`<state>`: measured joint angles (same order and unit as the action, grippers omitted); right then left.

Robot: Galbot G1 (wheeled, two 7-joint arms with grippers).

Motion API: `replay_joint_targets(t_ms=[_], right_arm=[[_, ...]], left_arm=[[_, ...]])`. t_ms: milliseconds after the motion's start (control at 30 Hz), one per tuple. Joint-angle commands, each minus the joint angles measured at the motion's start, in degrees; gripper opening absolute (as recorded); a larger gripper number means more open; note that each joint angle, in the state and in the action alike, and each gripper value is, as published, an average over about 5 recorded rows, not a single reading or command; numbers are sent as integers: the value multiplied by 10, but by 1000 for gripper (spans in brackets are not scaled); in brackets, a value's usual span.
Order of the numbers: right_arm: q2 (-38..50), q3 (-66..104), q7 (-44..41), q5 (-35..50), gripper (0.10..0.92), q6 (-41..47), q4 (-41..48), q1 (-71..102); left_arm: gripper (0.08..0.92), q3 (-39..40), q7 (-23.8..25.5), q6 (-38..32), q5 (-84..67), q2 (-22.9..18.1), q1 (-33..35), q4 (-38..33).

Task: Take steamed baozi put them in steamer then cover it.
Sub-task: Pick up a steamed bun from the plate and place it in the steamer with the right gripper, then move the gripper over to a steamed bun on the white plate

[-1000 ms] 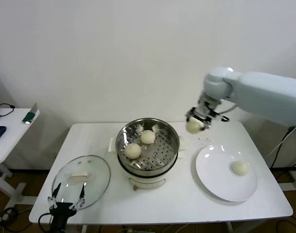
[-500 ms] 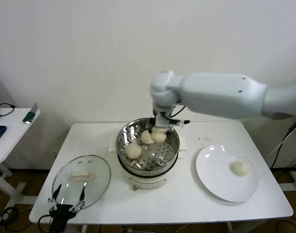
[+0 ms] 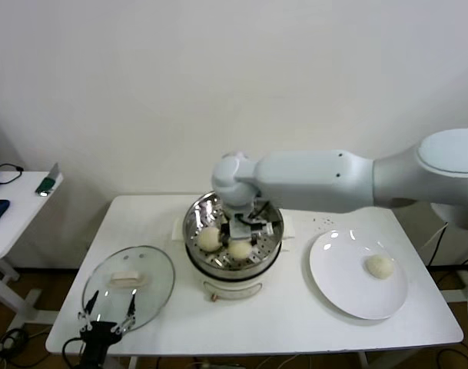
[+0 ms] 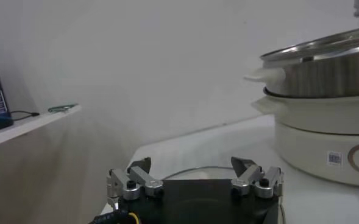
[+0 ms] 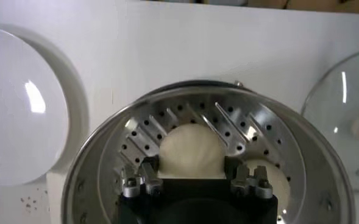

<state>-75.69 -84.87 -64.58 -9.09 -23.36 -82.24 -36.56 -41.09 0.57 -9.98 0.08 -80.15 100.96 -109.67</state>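
The steamer [image 3: 273, 217] stands mid-table, its perforated tray showing. My right gripper [image 3: 242, 233] reaches down into it, shut on a pale baozi [image 3: 240, 250] low over the front of the tray. In the right wrist view that baozi [image 5: 191, 149] fills the gap in the right gripper [image 5: 191, 164], both fingers against its sides. A second baozi [image 3: 209, 238] lies on the tray beside it. One more baozi [image 3: 380, 266] rests on the white plate [image 3: 337, 277]. The glass cover [image 3: 128, 286] lies flat at the front left. My left gripper [image 3: 107, 311] hovers open at the cover's near edge.
My right arm [image 3: 318, 181] spans from the right over the back of the steamer and hides part of the tray. A side table [image 3: 11, 219] with small items stands at the far left. The left wrist view shows the steamer [image 4: 325, 115] to one side of the left gripper [image 4: 192, 173].
My right arm has swung from near the plate leftward over the steamer and lowered the baozi into the tray's front part. The left arm has not moved.
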Motion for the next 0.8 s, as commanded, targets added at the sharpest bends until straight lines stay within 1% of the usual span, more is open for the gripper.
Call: replay_joint_targets(t_ms=[33,100,200,267,467,633,733,800], right_arm=[[-13,-9,3,-13,689,-4,-2,22],[-11,-10,6,-16,719,-3,-3,20],[-7,-7,9,-24,786,-2,-4,20],[-4,-2,11,-29,812,-4,0,19],[16,20,12,-37,822,-7,4,5],[64,47,12,-28,823,-3,5,-27],[109,38,18,9,823,22,6,-64],[138,16,57,69,823,75,10,-88]], left_arm=[[823,-1,-1,-3,13,-1,-3,3],[823,-2,-1,-1,12,-1,-4,2],[823,-3,-1,0,11,-1,-5,3],[823,-3,-1,0,10,-2,-6,3],[823,-5,-1,-1,6,-3,-2,3],[823,-5,-1,-1,4,-2,-1,2],[823,-5,-1,-1,3,-2,0,-1],[823,-5,-1,0,3,-1,-1,-4]])
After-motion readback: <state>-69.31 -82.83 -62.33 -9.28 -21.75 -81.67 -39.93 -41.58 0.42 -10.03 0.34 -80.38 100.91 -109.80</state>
